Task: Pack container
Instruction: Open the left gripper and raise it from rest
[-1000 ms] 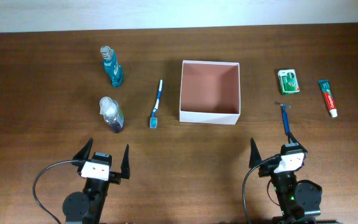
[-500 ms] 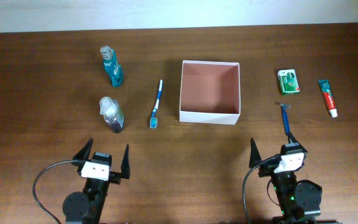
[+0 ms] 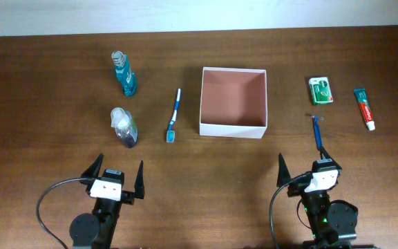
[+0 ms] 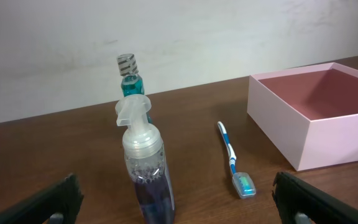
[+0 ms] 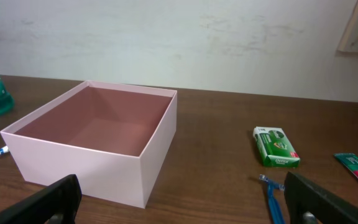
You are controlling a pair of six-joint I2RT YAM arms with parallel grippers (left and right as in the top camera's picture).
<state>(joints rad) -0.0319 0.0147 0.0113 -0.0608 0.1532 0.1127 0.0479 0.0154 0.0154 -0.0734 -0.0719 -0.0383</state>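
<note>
The container (image 3: 231,129), a square box with white walls and a pinkish inside, stands mid-table with nothing in it. It also shows in the left wrist view (image 4: 328,140) and the right wrist view (image 5: 79,168). My left gripper (image 3: 119,166) is open near the front edge, and a pump bottle of purple liquid (image 4: 149,180) stands just ahead of it (image 4: 182,208). My right gripper (image 3: 302,162) is open too, front right of the box. A blue razor (image 5: 272,200) lies by its right finger, and the box corner is ahead and to the left of it (image 5: 185,208).
Left of the box lie a blue-white toothbrush (image 3: 174,115), a teal mouthwash bottle (image 3: 124,75) and the pump bottle (image 3: 124,127). To its right are a small green packet (image 3: 320,90), a toothpaste tube (image 3: 365,108) and the razor (image 3: 318,131).
</note>
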